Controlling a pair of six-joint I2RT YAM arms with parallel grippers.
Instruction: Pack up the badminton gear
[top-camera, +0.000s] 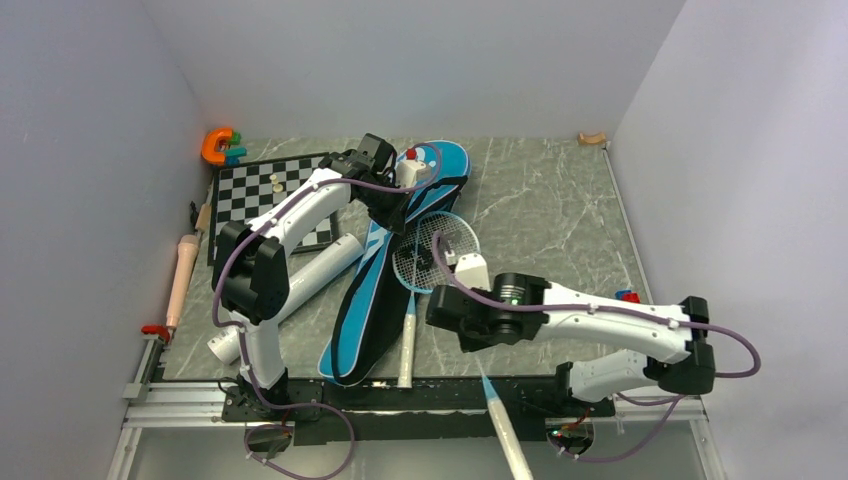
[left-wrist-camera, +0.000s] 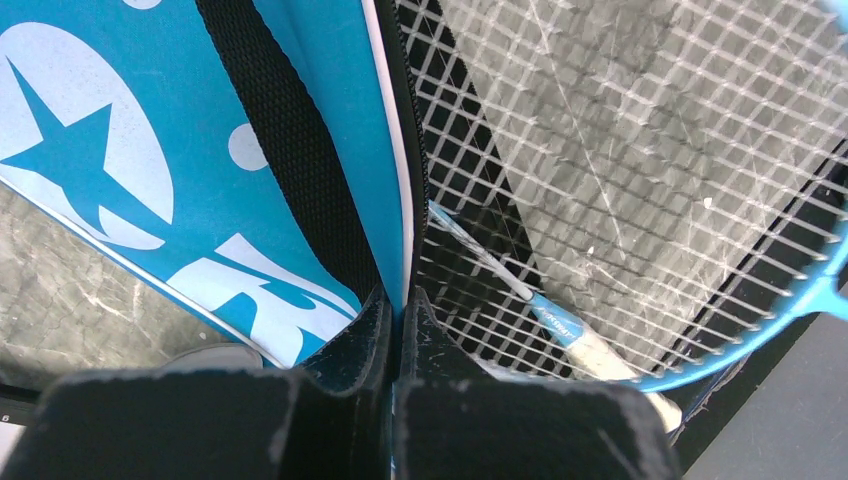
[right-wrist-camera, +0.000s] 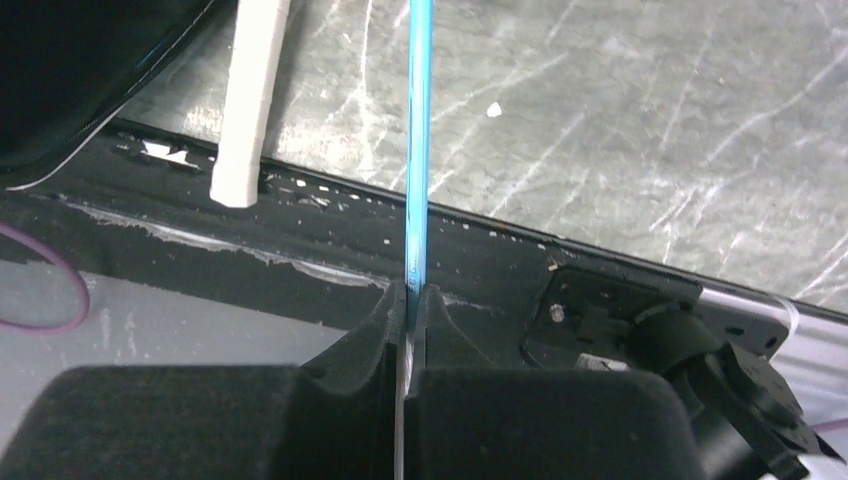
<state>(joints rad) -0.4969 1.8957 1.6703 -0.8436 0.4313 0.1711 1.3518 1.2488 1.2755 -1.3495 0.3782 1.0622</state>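
Right jaws clamp racket shaft (right-wrist-camera: 418, 150), left jaws pinch bag edge (left-wrist-camera: 382, 200), tube (top-camera: 300, 280) alongside.

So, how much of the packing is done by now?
Done: nothing fully packed. In hand: left gripper pinches the bag edge, right gripper grips one racket shaft, its head at the bag mouth. Left: slide both rackets in; tube lies outside the bag.

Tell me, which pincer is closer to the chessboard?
Left. The left pincer grips the bag beside the chessboard; the right pincer holds a racket farther off, by the front of the table.
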